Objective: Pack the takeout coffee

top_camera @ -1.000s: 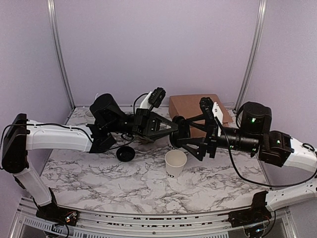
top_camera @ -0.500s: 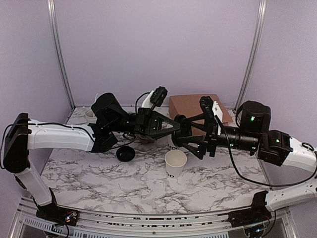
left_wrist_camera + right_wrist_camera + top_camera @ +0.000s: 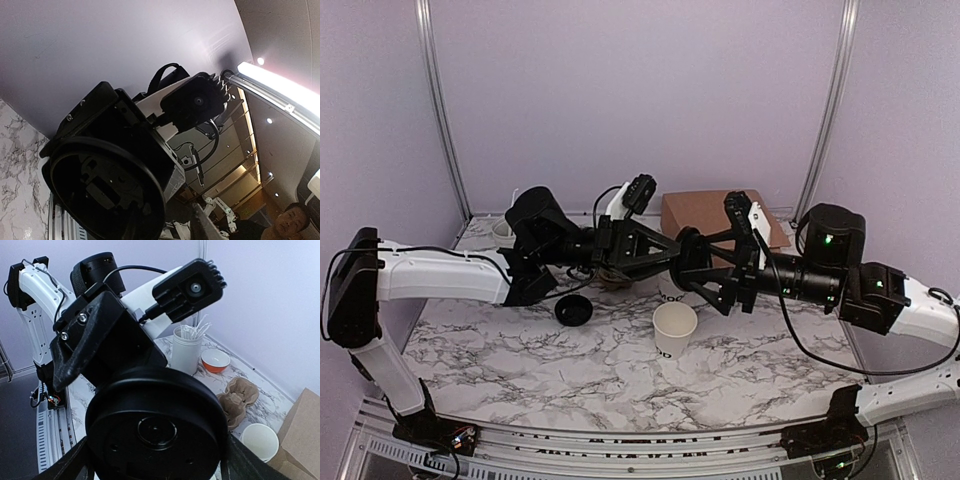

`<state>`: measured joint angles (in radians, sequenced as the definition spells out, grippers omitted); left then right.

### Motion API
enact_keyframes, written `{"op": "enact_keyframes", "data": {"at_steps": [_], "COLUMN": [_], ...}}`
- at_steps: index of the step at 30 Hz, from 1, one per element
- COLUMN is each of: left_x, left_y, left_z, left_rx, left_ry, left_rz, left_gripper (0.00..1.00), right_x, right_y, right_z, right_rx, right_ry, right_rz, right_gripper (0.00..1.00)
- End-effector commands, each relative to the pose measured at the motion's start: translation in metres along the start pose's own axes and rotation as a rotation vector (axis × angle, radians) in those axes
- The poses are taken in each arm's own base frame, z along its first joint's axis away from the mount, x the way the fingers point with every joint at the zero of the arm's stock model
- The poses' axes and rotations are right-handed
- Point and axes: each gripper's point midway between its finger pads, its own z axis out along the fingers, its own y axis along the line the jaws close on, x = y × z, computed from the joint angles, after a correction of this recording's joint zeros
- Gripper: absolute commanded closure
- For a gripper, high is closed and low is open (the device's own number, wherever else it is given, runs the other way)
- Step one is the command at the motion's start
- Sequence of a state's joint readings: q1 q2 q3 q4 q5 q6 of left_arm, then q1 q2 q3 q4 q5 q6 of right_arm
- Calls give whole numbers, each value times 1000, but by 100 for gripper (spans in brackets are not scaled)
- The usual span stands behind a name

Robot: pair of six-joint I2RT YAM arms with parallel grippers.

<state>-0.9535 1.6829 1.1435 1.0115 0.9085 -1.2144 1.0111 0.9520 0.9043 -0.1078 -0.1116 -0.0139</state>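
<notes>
The takeout coffee, a lidded cup, is not in view. My right gripper (image 3: 687, 264) (image 3: 156, 450) is shut across a round black plastic lid (image 3: 681, 258) (image 3: 155, 432), held in the air above the table's middle. My left gripper (image 3: 670, 254) (image 3: 168, 226) meets it from the left, and its fingers are opening at the lid's rim (image 3: 159, 205). A lidless white paper cup (image 3: 674, 328) with black lettering stands just in front of and below them. A second loose black lid (image 3: 573, 310) lies on the table to the left.
A brown paper bag (image 3: 720, 222) (image 3: 300, 440) stands at the back. A brown pulp cup carrier (image 3: 239, 397), another lidless cup (image 3: 259, 440), an orange bowl (image 3: 215, 360) and a white holder of stir sticks (image 3: 187, 351) lie behind the arms.
Both grippers, meeting at the lid, have hardly moved. Nothing on the table has moved.
</notes>
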Motion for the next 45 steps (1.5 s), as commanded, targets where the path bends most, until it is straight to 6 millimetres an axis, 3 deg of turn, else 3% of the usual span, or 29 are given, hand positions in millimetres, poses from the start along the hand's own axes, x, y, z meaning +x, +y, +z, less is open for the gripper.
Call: {"op": "enact_keyframes", "data": {"at_steps": [1, 8, 14, 20, 32, 36, 45], "left_x": [-13, -22, -23, -18, -1, 1, 6], "left_y": [12, 50, 91, 119, 133, 134, 138], "left_z": [-10, -38, -78, -112, -137, -139, -141], "left_rx": [-43, -181, -389, -628, -788, -800, -807], "left_ry": [-50, -133, -209, -232, -216, -211, -201], "left_rz": [-4, -50, -57, -30, -20, -21, -32], "left_gripper": [60, 51, 50, 50, 50, 50, 50], "right_x": [11, 30, 51, 81, 125, 131, 144], "right_y": [-16, -27, -38, -47, -62, -72, -74], "right_z": [3, 9, 13, 16, 34, 38, 51], "right_rx": [76, 137, 194, 241, 259, 259, 236], "right_ry": [42, 141, 260, 403, 642, 674, 730], "right_rz": [31, 52, 72, 97, 145, 185, 212], "right_gripper": [23, 23, 23, 23, 23, 23, 22]}}
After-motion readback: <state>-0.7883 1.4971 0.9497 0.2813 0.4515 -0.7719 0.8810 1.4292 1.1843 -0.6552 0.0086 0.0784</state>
